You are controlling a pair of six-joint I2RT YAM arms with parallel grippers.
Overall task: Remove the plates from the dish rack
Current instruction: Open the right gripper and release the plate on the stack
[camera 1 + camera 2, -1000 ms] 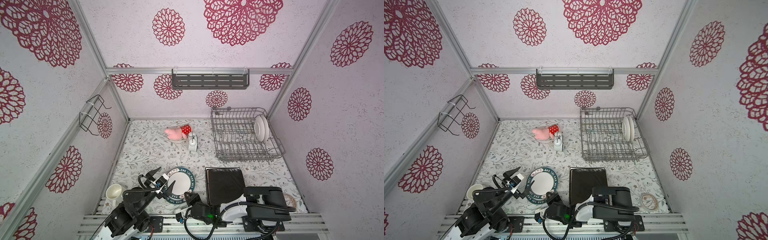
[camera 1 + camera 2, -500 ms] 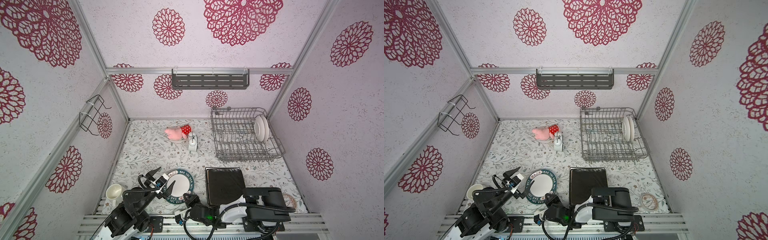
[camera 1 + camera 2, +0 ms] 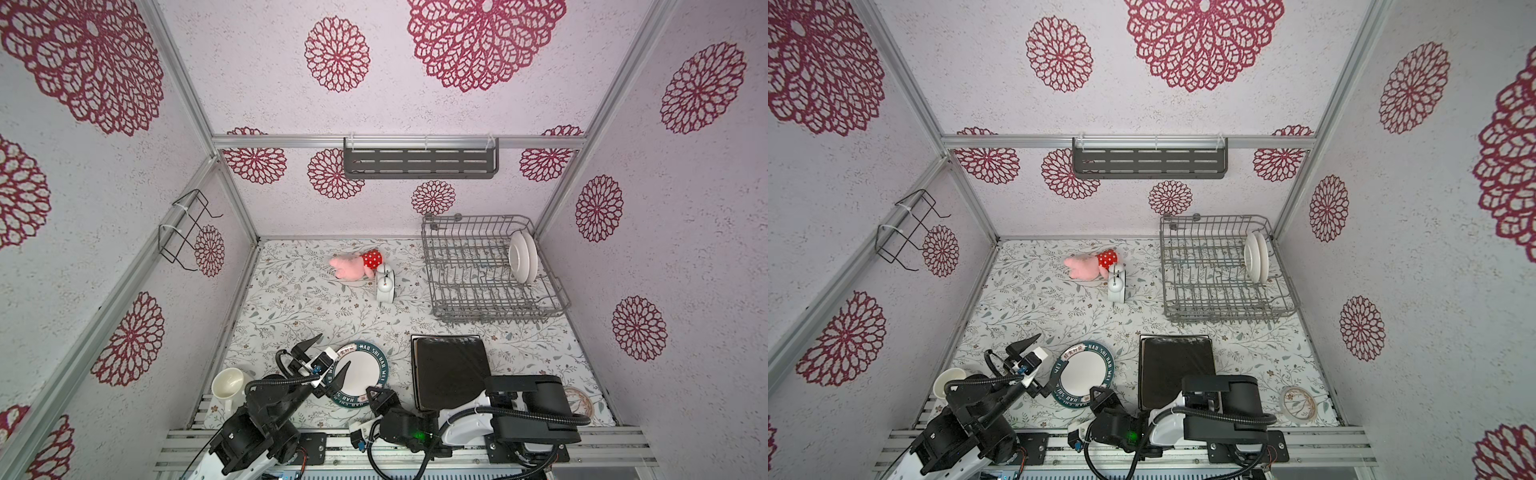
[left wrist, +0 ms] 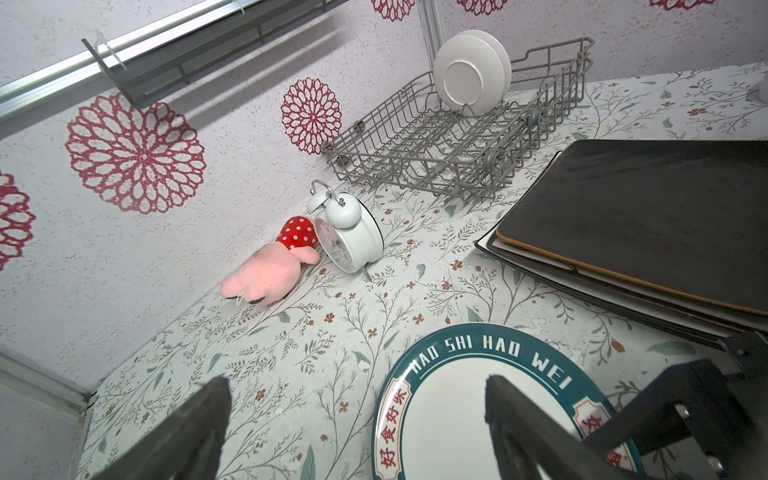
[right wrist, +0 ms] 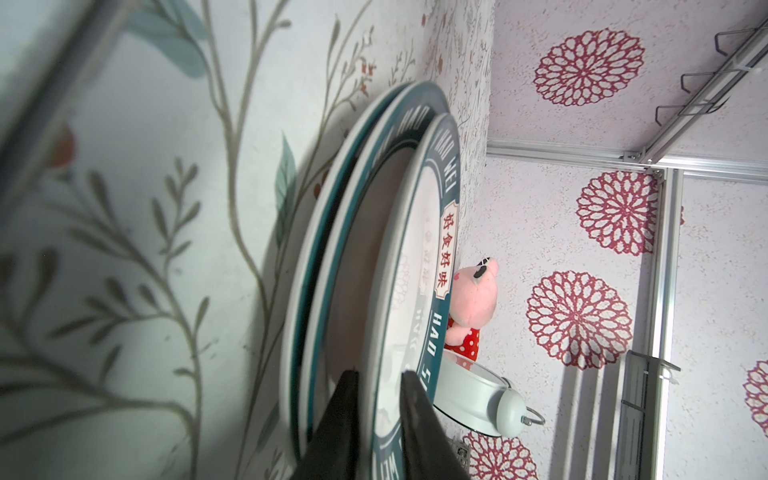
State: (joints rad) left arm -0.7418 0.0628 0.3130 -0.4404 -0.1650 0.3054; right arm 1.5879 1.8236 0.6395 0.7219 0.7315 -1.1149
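In both top views the dish rack stands at the far right of the table and is nearly bare: only 2 white round plates stand upright, one just behind the other, at its right end. Near the front edge lies a stack of teal-rimmed round plates, and just to its right a stack of dark square plates, both flat on the table. A top view also shows a small patterned plate lying alone at the front right. The left gripper hovers at the left edge of the round stack with its jaws spread wide and nothing between them; the right gripper sits at the near rim of that stack. The left wrist view gives the same count: 2 white plates in the rack, the dark stack and the teal-rimmed plate on the table, and wide jaws over bare table and plate rim. The right wrist view shows at least 3 teal-rimmed plates stacked, with the narrow jaws of the right gripper straddling the rim of the top plate; whether they press on it or have let go I cannot tell. By my judgement most of the unloading is done, this plate is being set down, and 2 plates remain to fetch.
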